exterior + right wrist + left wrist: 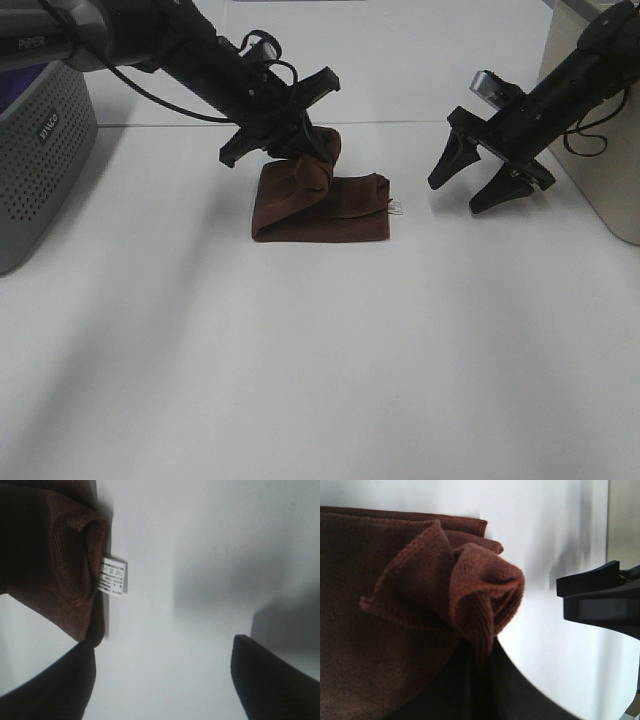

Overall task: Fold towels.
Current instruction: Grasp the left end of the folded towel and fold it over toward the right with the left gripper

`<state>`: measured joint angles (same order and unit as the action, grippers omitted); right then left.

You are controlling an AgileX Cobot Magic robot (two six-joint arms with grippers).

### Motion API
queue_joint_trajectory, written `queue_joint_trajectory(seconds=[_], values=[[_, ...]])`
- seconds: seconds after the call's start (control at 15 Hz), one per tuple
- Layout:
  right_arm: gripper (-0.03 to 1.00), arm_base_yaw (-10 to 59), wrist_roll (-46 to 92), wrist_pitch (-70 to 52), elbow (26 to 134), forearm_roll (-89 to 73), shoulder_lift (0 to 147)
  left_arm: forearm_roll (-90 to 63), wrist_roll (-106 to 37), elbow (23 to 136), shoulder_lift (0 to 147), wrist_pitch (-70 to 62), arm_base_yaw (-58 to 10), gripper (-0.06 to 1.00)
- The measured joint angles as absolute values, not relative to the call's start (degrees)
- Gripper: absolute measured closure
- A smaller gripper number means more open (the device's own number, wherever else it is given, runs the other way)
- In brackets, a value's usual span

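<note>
Towel [335, 212], brown and folded into a thick rectangle, lies flat on the white table [320, 390], with part of its far left corner pulled up into a bunched peak.

The left arm [190, 50] slants down to that peak from the towel's far left. The left gripper [312, 150] is pinched tight on the raised cloth. In the left wrist view its dark jaws close on a twisted fold [485, 605] that stands above the flat layers.

The right arm [580, 75] reaches in from the towel's far right, with its wrist tipped down toward the table. The right gripper [460, 195] hangs low, a little off the towel's right edge. Its two fingers [270, 680] are spread wide with nothing between them. Whether the tips touch the table cannot be told.

There is one towel, and one white care label [114, 576] sticks out from its right edge. There are two arms and two grippers. One grey case [40, 160] with a perforated face stands well to the left of the towel. One beige box [600, 170] stands to the right of the towel, beyond the right gripper.

The table is plain, matt white, with soft shadows under both arms and beside the towel. A thin line runs across the white surface behind the towel.
</note>
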<state>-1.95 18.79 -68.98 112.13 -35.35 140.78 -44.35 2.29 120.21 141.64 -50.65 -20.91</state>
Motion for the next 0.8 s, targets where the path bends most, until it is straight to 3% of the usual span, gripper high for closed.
queue_joint_trajectory(seconds=[0.27,0.33,0.53,0.67,0.8], values=[[0.25,-1.95,18.79,-68.98,112.13,-35.64,140.78,-45.03,3.44,120.72,142.61,-47.50,-23.38,0.87],[0.25,-1.95,18.79,-68.98,112.13,-35.98,140.78,-45.72,4.30,120.72,142.61,-46.35,-23.55,0.79],[0.25,-1.95,18.79,-68.98,112.13,-36.61,140.78,-57.12,0.69,120.78,142.61,-44.86,-23.61,0.37],[0.25,-1.95,18.79,-68.98,112.13,-37.30,140.78,-62.28,-4.53,120.78,142.61,-44.86,-23.61,0.29],[0.25,-1.95,18.91,-68.98,112.13,-39.94,140.78,-62.34,-9.05,120.78,142.32,-44.92,-23.09,0.28]])
